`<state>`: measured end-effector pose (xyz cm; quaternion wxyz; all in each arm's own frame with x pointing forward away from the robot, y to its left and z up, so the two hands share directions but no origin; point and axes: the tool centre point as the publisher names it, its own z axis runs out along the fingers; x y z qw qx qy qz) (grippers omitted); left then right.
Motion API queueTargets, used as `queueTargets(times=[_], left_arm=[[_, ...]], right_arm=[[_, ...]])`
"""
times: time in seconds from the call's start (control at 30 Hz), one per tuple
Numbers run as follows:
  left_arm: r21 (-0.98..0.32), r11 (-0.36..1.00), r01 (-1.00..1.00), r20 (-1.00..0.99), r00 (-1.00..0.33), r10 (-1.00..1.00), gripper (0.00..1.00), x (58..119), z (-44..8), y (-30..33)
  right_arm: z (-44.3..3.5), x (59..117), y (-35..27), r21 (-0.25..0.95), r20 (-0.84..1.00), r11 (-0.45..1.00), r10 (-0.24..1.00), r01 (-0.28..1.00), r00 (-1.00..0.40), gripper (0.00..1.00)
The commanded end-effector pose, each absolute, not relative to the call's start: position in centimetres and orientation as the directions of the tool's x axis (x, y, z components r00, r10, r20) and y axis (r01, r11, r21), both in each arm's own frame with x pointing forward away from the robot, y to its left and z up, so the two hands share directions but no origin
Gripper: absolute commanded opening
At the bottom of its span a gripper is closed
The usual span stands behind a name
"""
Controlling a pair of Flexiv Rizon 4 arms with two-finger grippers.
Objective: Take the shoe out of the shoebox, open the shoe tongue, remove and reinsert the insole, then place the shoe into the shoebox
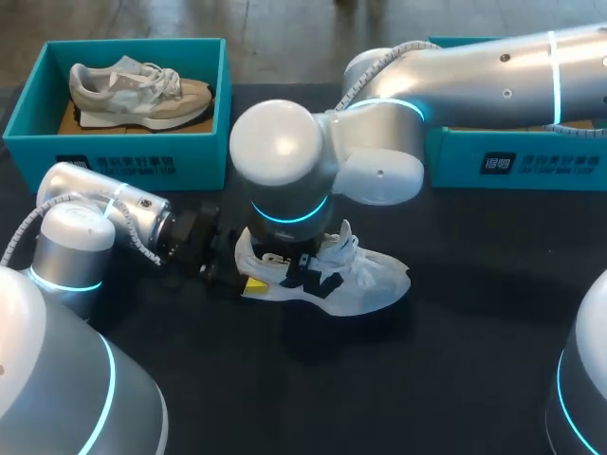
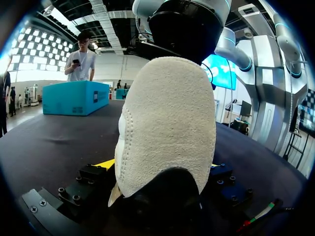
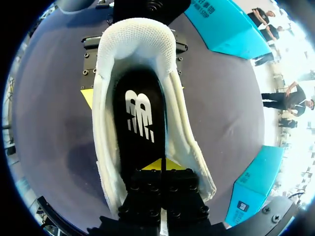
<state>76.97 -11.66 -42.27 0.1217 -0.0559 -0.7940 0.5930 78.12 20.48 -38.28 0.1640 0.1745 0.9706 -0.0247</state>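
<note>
The shoe [image 1: 365,284], likely light and soft-sided, stands on the table [image 1: 474,370] with its stiffer heel [image 2: 167,113] clamped by the left gripper [image 2: 160,164], while the right gripper [image 3: 162,166], fingers drawn together, rests tips-down on the probably floppy insole [image 3: 140,118], best pinched at its edge.

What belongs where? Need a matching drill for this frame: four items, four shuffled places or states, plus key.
Items:
1. white shoe
2. beige shoe
3. insole
4. right shoebox

Places or states:
A. in the left shoebox
B. black, inside the white shoe
C. on the table, outside both boxes
D. partly hidden behind the right arm

Pairs: 1-C, 2-A, 3-B, 4-D
</note>
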Motion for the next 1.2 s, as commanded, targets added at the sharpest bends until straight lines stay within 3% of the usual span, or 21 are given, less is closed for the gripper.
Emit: queueTargets(times=[0.03, 1.0, 1.03, 1.07, 1.17, 1.2], left_arm=[[-0.955, 0.293, -0.056, 0.128, -0.964, 0.232, 0.00, 77.0, -42.2, -11.7], [-0.955, 0.293, -0.056, 0.128, -0.964, 0.232, 0.00, 77.0, -42.2, -11.7], [-0.955, 0.293, -0.056, 0.128, -0.964, 0.232, 0.00, 77.0, -42.2, -11.7], [-0.955, 0.293, -0.056, 0.128, -0.964, 0.232, 0.00, 77.0, -42.2, -11.7], [-0.955, 0.293, -0.056, 0.128, -0.964, 0.232, 0.00, 77.0, -42.2, -11.7], [-0.955, 0.293, -0.056, 0.128, -0.964, 0.232, 0.00, 77.0, -42.2, -11.7]], right_arm=[[-38.7, 78.1, 19.5, 0.033, -0.328, 0.940, 0.331, 0.339, -0.885, 0.00], [-42.6, 78.8, 19.7, 0.036, -0.261, 0.942, 0.331, 0.334, -0.907, 0.00], [-42.6, 78.7, 19.7, 0.036, -0.257, 0.941, 0.333, 0.336, -0.907, 0.06], [-42.7, 78.7, 19.7, 0.036, -0.254, 0.941, 0.335, 0.338, -0.907, 0.31], [-42.8, 78.4, 19.7, 0.035, -0.249, 0.939, 0.339, 0.341, -0.907, 0.62], [-42.7, 78.3, 19.7, 0.035, -0.248, 0.939, 0.339, 0.342, -0.907, 0.64]])
